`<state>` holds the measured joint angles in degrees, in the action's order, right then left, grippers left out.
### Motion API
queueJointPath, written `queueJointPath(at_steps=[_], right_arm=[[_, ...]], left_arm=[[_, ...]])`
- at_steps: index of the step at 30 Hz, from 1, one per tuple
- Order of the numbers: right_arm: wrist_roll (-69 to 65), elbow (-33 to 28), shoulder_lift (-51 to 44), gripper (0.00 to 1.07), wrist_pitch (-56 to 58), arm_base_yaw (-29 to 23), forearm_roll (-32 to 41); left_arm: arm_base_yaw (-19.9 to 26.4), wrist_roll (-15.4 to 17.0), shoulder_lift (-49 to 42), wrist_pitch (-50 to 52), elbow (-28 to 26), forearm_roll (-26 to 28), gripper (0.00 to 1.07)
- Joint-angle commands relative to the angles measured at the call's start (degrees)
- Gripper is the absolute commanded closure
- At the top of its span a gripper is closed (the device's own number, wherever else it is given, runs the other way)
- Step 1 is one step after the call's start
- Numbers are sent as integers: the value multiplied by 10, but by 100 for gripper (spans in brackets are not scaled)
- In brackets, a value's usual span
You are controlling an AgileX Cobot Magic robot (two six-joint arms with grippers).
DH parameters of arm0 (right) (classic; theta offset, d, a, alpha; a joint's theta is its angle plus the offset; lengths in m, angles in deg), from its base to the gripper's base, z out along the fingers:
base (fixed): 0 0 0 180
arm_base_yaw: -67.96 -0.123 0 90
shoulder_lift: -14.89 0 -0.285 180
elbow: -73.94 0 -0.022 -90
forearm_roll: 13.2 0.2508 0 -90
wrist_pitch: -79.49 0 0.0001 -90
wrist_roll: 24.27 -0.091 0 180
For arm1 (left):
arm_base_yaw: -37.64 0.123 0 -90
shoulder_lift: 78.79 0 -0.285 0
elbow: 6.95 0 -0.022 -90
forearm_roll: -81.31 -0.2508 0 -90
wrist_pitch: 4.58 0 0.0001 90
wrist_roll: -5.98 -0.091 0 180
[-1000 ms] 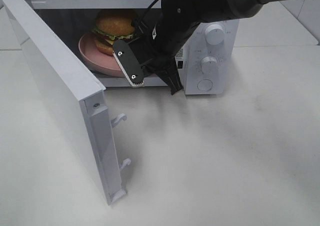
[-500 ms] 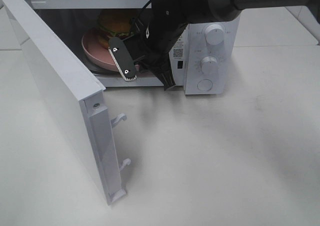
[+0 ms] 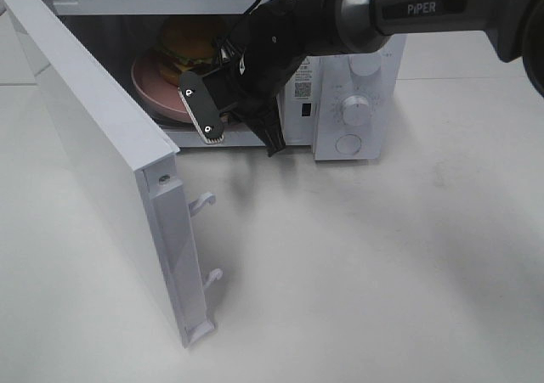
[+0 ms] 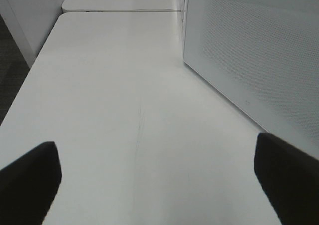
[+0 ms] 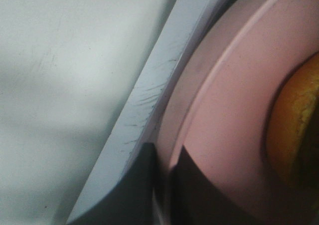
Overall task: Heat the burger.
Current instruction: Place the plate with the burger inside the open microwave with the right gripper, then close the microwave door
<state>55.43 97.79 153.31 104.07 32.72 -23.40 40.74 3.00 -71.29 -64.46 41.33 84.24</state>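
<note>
Standing on white table, open microwave, burger on plate inside

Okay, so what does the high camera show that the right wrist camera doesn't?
Only the high camera shows the whole microwave, its open door, the knobs and the arm reaching in. Only the right wrist camera shows the tool shut on the plate at its rim, up close. Both show the pink plate and the burger on it.
</note>
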Motion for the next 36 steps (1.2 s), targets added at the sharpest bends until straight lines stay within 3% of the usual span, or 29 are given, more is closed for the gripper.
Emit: queueJointPath(at_steps=[1, 10, 12, 15, 23, 29, 36], right_arm=[[5, 10, -6, 104, -48, 0, -4], [-25, 10, -2, 88, -60, 0, -3], [-44, 10, -2, 74, -57, 0, -3], [-66, 10, -2, 67, -54, 0, -3], [-76, 5, -6, 63, -44, 0, -1], [-76, -41, -32, 59, -65, 0, 12], [-77, -95, -69, 43, -95, 0, 13]], left_arm=[[-2, 2, -13, 5, 2, 2, 9], [-2, 2, -13, 5, 2, 2, 9], [-2, 2, -13, 5, 2, 2, 9], [-2, 2, -13, 5, 2, 2, 9], [-2, 2, -13, 5, 2, 2, 9], [-2, 2, -13, 5, 2, 2, 9], [-2, 2, -13, 5, 2, 2, 9]])
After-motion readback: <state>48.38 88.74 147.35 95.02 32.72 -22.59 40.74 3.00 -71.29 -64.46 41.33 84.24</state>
